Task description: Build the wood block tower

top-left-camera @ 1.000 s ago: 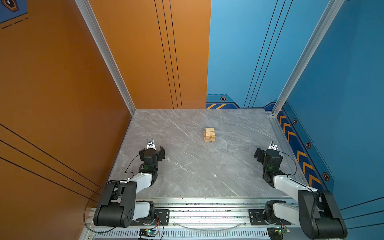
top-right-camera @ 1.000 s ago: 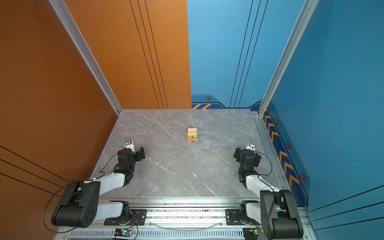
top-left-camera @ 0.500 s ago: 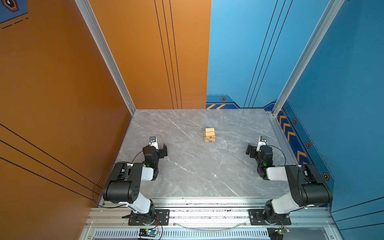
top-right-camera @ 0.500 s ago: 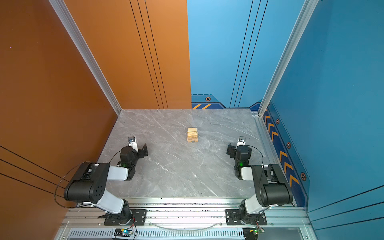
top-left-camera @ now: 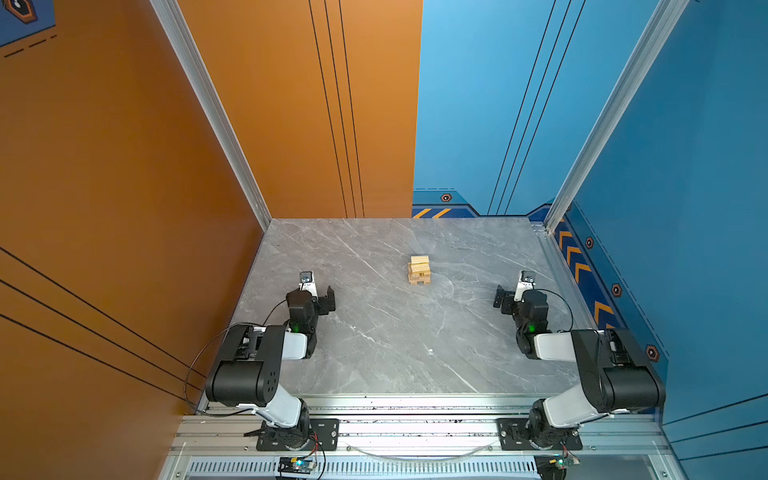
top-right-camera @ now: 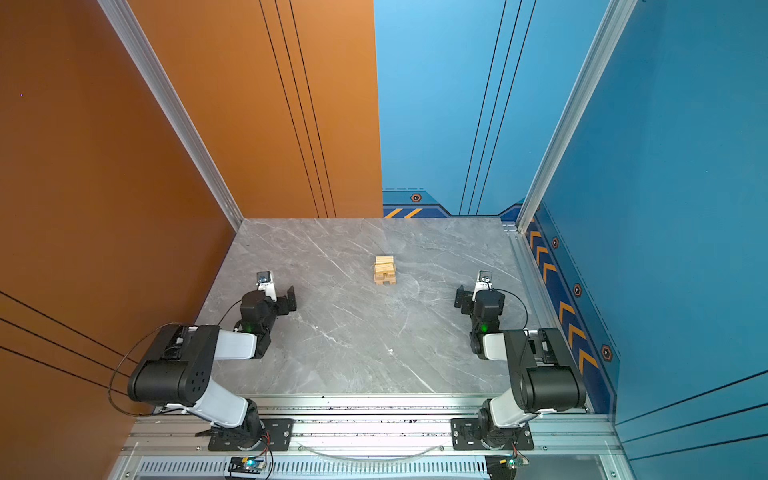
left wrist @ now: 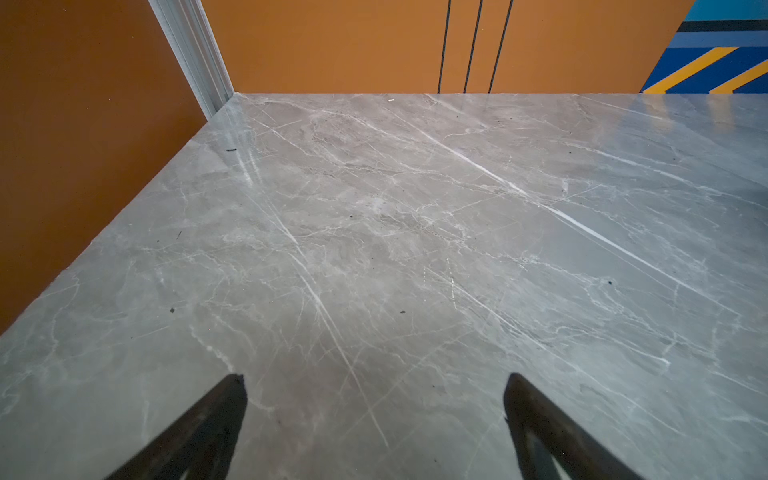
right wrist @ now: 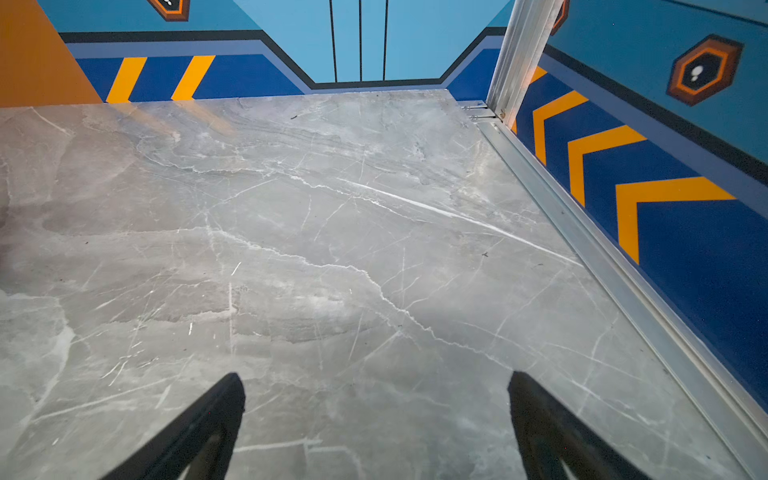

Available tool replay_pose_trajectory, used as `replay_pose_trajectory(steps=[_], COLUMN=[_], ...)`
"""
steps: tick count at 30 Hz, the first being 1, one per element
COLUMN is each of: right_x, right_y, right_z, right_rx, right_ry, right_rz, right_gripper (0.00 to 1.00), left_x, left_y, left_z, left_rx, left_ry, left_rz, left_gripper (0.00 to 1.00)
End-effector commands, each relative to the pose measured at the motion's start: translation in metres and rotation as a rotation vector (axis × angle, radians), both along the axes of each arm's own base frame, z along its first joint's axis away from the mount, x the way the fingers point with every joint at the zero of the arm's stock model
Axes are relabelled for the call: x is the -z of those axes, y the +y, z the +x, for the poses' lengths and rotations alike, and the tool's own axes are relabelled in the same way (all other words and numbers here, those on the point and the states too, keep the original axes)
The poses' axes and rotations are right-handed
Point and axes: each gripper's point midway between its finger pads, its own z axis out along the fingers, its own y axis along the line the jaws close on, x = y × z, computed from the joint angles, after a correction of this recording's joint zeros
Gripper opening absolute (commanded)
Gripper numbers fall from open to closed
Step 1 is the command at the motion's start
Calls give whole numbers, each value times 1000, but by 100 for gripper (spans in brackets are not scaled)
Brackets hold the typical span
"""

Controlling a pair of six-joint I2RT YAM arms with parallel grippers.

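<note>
The tower (top-left-camera: 419, 270) (top-right-camera: 385, 270) is a small square stack of pale wood blocks topped by a grooved slab. It stands alone on the grey marble table (top-left-camera: 374, 353), right of centre towards the back. My left gripper (top-left-camera: 318, 293) (top-right-camera: 279, 294) is open, low over the table's left side and well apart from the tower. My right gripper (top-left-camera: 513, 293) (top-right-camera: 473, 293) is open near the right edge, also apart from it. In the wrist views the left gripper (left wrist: 374, 382) and the right gripper (right wrist: 376, 380) have only bare marble between their fingers. The tower is outside both wrist views.
An orange wall (top-left-camera: 124, 208) borders the table on the left and a blue wall (top-left-camera: 685, 208) on the right. An aluminium rail (top-left-camera: 415, 424) carrying both arm bases runs along the front. A metal strip (right wrist: 602, 257) edges the table's right side.
Both arms have come down slightly, their large links still raised over the front rail. Each gripper has shifted slightly towards the middle. The tower has not moved.
</note>
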Motion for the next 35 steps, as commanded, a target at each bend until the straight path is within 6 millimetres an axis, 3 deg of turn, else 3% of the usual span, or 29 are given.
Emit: replay_pose_trajectory(steps=[1,35], right_x=[-5,-6], right_y=[0,1], right_z=[5,5], right_rx=[-10,-3], right_ry=[-16,-14], right_rz=[24,6], right_gripper=[100,100], left_x=[-4,-5], left_y=[-2,-3], left_z=[3,3], left_rx=[14,9], left_ry=[-4,-5], left_rz=[8,23], left_gripper=[98,98])
